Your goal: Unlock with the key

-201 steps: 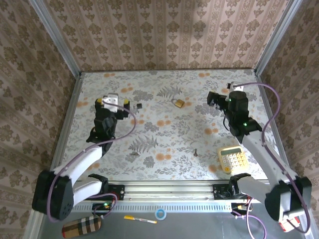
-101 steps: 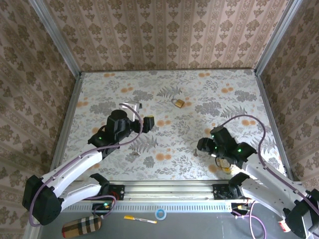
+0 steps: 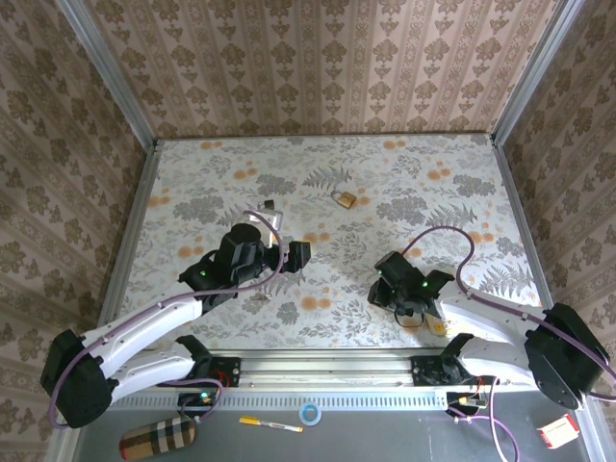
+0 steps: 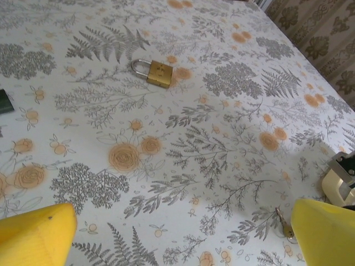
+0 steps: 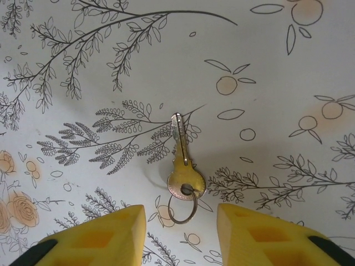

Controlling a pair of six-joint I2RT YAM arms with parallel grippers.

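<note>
Key (image 5: 183, 166): where does it lie?

Flat on the floral tablecloth (image 5: 277, 66), toward your near edge and right of middle. Your right wrist camera gives it best: a round brass head with a small wire ring toward the camera, and a silver blade pointing away.

And the right claw?

Your right gripper (image 5: 180, 227) has its yellow fingers (image 5: 94, 238) apart, one on each side of the ring, neither touching the key.

What does the overhead view add?

There the right gripper (image 3: 388, 282) hangs low over that spot, and you cannot make the key out beneath it. You do get the padlock (image 3: 343, 198), brass with a silver shackle, lying well apart toward the far side. A yellow calculator (image 3: 435, 324) is mostly hidden under the right arm.

The left side?

Your left gripper (image 3: 294, 255) hovers left of middle, jaws spread wide. Its wrist camera shows what the right one cannot: padlock (image 4: 152, 72) and key (image 4: 285, 227) in one picture, the key tiny beside the right yellow fingertip (image 4: 327, 233). A dark thing (image 4: 4, 101) is cut off at the left edge, and you cannot tell what it is.
</note>
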